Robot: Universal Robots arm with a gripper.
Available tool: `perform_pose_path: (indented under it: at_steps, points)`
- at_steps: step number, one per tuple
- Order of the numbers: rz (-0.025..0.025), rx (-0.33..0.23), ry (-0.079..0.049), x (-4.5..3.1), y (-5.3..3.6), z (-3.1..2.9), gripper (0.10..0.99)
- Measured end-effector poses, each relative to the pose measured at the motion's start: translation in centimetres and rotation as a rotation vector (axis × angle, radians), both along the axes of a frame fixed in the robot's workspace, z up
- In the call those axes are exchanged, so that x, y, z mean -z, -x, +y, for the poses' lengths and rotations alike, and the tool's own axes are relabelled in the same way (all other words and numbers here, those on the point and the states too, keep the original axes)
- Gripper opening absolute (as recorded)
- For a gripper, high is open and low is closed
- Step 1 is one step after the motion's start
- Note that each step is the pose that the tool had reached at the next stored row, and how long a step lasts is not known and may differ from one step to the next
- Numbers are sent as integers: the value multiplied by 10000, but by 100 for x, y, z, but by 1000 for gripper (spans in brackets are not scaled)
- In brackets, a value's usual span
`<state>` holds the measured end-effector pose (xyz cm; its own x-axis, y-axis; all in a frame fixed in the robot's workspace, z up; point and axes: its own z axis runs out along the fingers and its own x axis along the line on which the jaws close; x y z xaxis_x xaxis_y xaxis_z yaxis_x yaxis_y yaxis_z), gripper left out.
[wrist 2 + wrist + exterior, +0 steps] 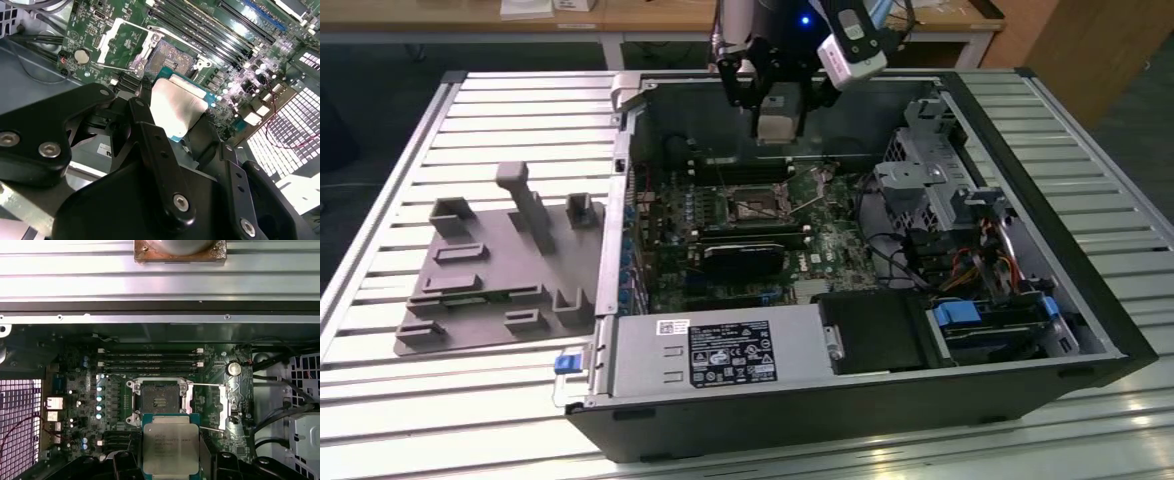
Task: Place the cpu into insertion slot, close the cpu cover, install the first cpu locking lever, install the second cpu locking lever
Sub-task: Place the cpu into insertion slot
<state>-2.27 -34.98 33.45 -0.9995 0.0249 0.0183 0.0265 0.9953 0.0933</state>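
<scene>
Step 1 of 4, cpu placement. Black gripper (778, 112) clamped on flat silver-topped square cpu (169, 447), aloft beside uncovered dark square insertion slot (161, 400) at the centre of the green circuit board (212, 371). Seating likely needs squared alignment.

A grey moulded fixture (494, 270) lies by the slatted table's (440, 415) edge at the exterior view's left, beside an open computer case (854, 415).

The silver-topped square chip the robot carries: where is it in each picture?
Exterior view: the silver-grey square cpu hangs in the picture above the dark, metal-rimmed square insertion slot.
First wrist view: cpu just beside the insertion slot.
Second wrist view: cpu between the black fingers, beside the insertion slot.
Shared landmark: the insertion slot.
</scene>
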Motion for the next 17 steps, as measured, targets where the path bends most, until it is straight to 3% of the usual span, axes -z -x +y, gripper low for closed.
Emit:
perform_pose_path:
  at_steps: [17]
  points:
    - [-41, 4, 2, 285, 3, 0, 537]
